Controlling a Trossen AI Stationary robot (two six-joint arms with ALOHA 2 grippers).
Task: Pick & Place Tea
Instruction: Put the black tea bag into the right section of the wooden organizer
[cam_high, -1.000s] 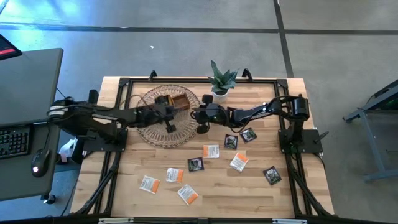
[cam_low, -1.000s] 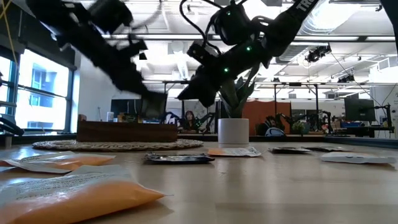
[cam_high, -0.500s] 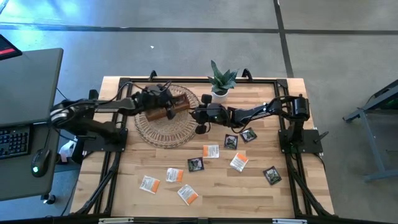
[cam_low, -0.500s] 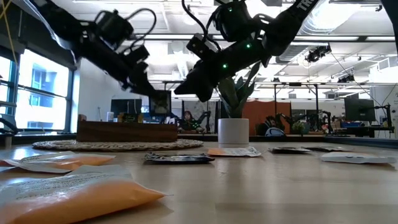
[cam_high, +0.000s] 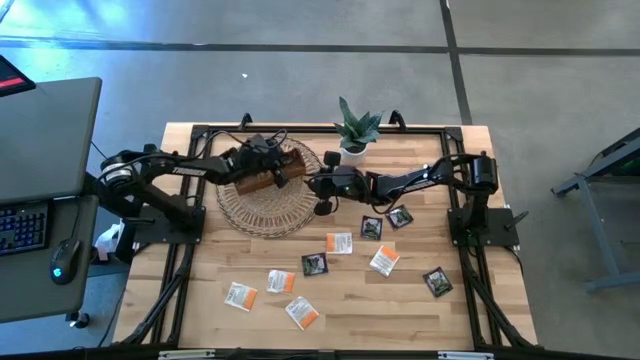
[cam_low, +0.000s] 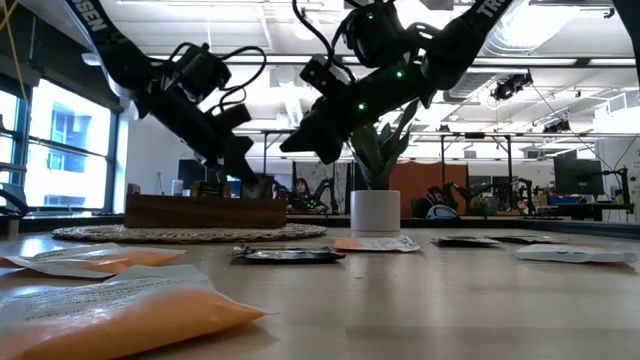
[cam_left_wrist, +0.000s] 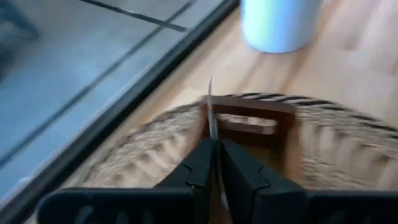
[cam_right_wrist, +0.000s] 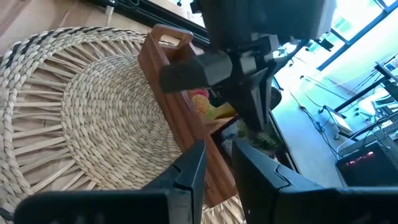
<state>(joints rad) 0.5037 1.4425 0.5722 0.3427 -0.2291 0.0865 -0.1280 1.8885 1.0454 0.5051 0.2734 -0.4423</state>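
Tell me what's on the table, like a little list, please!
left gripper: above the wooden tray, pinching a thin tea sachet
right gripper: open, empty, beside the tray at the woven mat's edge
loose sachets: nine, lying on the table
plant: near the table's back edge

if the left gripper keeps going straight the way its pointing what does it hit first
Most likely the wooden tray on the woven mat. The left gripper pinches a thin tea sachet edge-on, aimed at the tray just ahead. The sachet's edge would probably touch first, though depth is hard to judge.
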